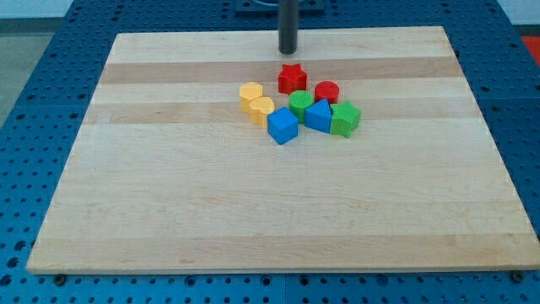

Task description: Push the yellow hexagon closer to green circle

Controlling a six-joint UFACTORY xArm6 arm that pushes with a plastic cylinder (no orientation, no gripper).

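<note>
My tip (pixel 288 51) is hanging bare, touching no block, toward the view's top from the red star (pixel 292 78) and clear of it. Taking the green circle (pixel 299 104) as landmark: the yellow hexagon (pixel 251 94) is sitting to its left, apart from it, with a second yellow block (pixel 262 110) just beside the hexagon. The blue cube (pixel 283 126) is lying below-left of the circle, the blue triangular block (pixel 319 116) touching its right, the green star (pixel 345 119) farther right, the red cylinder (pixel 326 91) up-right. The wooden board (pixel 169 211) is stretching wide around the cluster, its edges well apart from every block.
</note>
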